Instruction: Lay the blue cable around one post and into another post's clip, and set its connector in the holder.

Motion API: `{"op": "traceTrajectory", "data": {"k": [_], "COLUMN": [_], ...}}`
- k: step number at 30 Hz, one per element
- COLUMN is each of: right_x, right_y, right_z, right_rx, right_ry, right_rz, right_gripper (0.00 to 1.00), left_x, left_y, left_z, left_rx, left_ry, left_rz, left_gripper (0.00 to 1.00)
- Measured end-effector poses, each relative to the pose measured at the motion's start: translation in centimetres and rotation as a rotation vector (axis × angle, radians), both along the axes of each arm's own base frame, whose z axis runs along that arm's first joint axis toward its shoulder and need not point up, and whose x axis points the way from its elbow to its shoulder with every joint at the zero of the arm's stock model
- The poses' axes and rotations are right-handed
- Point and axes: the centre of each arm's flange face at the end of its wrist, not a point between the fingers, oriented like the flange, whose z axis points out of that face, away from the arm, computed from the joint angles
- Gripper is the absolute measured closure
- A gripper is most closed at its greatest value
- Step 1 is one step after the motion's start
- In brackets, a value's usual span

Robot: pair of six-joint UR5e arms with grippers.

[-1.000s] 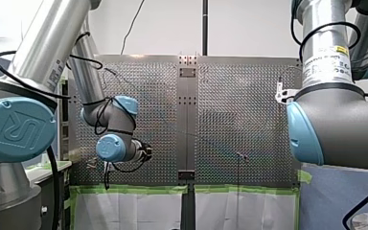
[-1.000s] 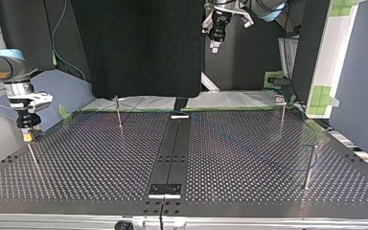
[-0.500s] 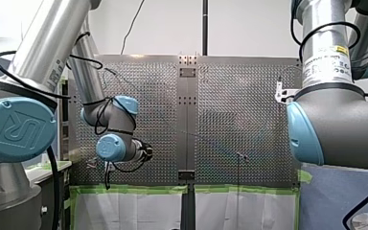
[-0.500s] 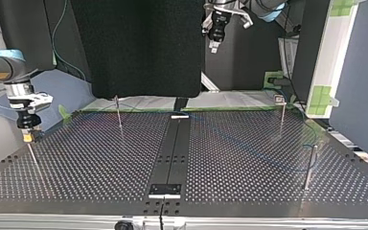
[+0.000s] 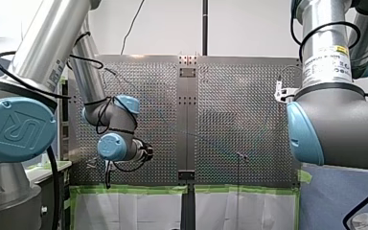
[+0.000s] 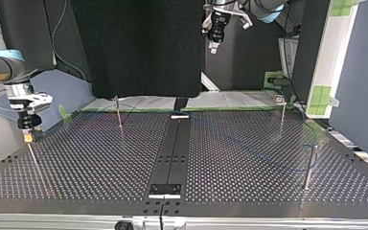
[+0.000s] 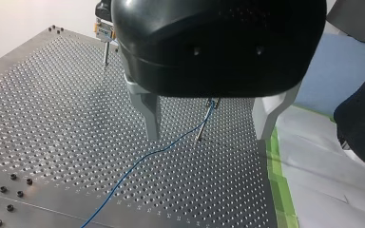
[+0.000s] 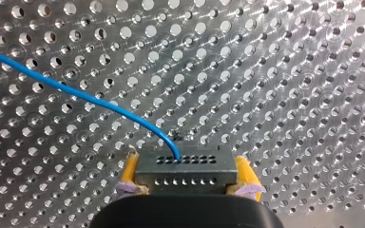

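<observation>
Right wrist view — connector (image 8: 184, 164) between pads (image 8: 129, 172) of right gripper (image 8: 185, 172)

It was a robotics lab: grey robot arms (image 5: 43, 52) flanked a perforated metal table (image 6: 249, 163) edged with green tape (image 5: 134, 189)

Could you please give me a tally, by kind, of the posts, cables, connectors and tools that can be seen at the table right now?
Posts: 4
Blue cable: 1
Connector: 1
Tools: 2, left tool and right tool
Total: 8
</observation>
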Motion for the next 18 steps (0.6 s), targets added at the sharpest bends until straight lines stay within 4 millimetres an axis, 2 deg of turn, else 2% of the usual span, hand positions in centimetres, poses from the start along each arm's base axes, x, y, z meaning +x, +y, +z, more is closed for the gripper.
{"op": "traceTrajectory", "data": {"k": [18], "right_x": [0.09], "right_y": [-0.20], "right_z": [0.03], "right_rx": [-0.014], "right_ry": [-0.005], "right_rz": [-0.008], "right_gripper": [1.00], "left_x": [0.02], "left_y": [-0.01], "left_z": [0.02], "left_rx": [0.000], "left_ry": [0.000], "left_rz": [0.000], "left_gripper": [0.05]}}
